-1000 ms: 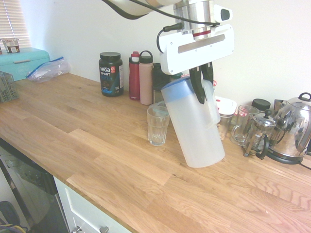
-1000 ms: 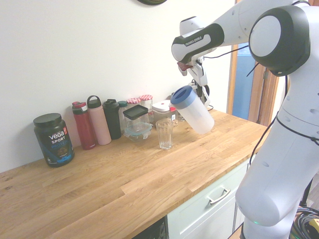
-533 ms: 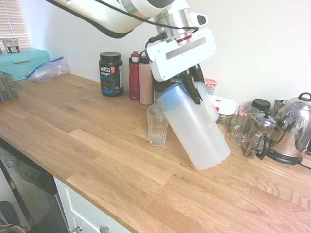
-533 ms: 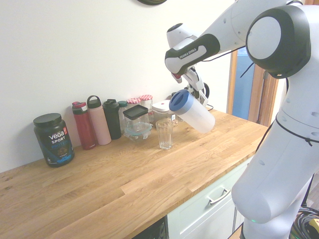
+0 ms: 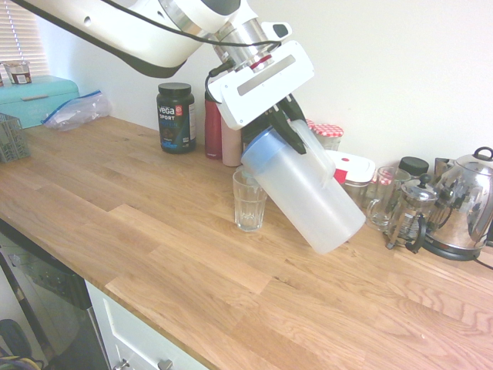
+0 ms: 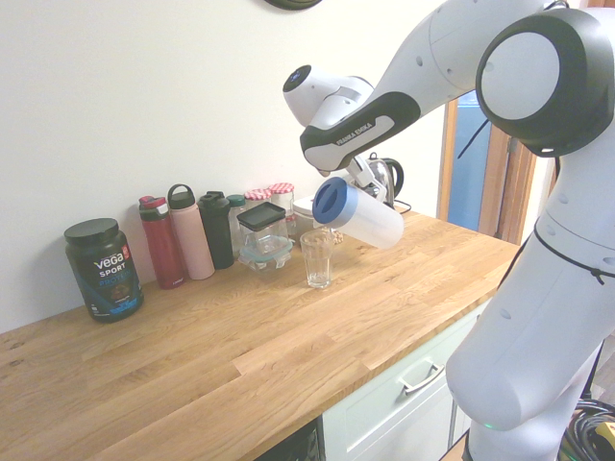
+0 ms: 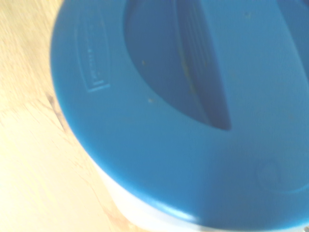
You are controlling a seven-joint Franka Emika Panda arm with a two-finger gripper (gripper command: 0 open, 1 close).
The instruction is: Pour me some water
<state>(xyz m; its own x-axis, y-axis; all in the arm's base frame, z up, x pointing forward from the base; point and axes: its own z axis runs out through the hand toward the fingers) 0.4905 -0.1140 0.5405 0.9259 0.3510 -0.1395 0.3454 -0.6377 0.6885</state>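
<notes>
arm point(image 6: 538, 86): glossy white rounded shells, dark grey disc caps at joints
wrist: black band with white lettering, silver metal ring
gripper point(image 5: 286, 131): white boxy body, grey slot, black fingers
cable: black, looped beside wrist

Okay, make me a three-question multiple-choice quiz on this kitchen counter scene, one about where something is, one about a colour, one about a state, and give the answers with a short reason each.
1. Where is the drinking glass?
A. On the wooden counter, just below the jug's lidded end
B. Inside the teal bread box
C. Beside the steel kettle's base

2. What colour is the jug's lid?
A. Red
B. Blue
C. Black

3. How is the jug being held?
A. Standing upright on the counter
B. Lying flat on its side
C. Lifted and tilted, lid end still highest, toward the glass

Answers:
1 A, the glass stands on the counter under the lid end.
2 B, the wrist view is filled with the blue lid.
3 C, the gripper is shut on the jug's handle and the jug leans steeply over the glass.
</notes>
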